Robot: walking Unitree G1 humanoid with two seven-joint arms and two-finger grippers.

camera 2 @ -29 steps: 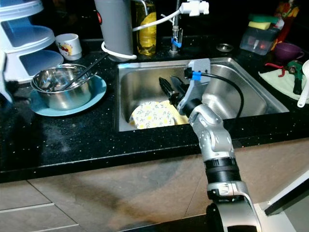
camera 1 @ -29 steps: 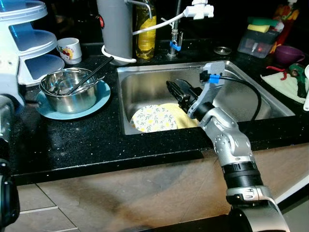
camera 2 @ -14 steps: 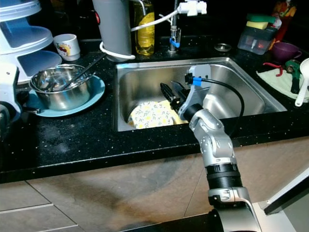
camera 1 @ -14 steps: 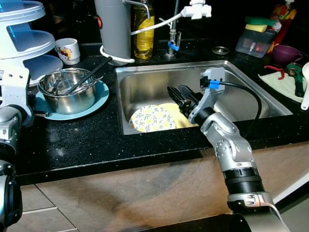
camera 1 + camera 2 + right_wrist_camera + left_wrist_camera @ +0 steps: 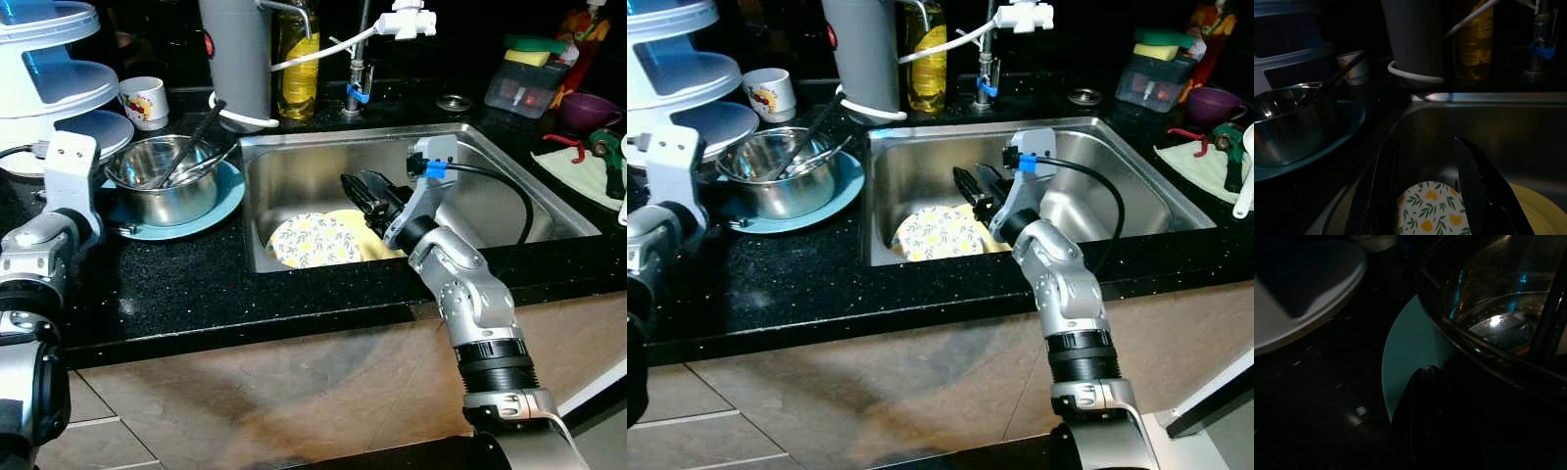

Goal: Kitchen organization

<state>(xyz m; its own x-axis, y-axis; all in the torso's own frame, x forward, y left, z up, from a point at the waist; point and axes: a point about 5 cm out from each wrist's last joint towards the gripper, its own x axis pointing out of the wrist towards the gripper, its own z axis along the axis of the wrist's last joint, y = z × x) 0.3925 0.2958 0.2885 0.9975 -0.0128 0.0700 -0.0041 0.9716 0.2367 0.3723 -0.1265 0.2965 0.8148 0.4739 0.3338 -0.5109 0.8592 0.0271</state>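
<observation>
I see a white plate (image 5: pixel 313 241) patterned with lemons and green leaves, a yellow plate (image 5: pixel 370 235), a teal plate (image 5: pixel 217 204), black speckled counter (image 5: pixel 196 284).

— What do we have around us?
— A black speckled worktop (image 5: pixel 176 284) with a steel sink (image 5: pixel 490 211) set into it, and a tap (image 5: pixel 358 59) behind.
— And lower down?
— We see brown cabinet fronts (image 5: pixel 294 392). The light is dim, and the back of the room is dark.

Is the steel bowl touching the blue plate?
Touching. In the left eye view the steel bowl sits on the blue plate, whose rim shows around it.
</observation>
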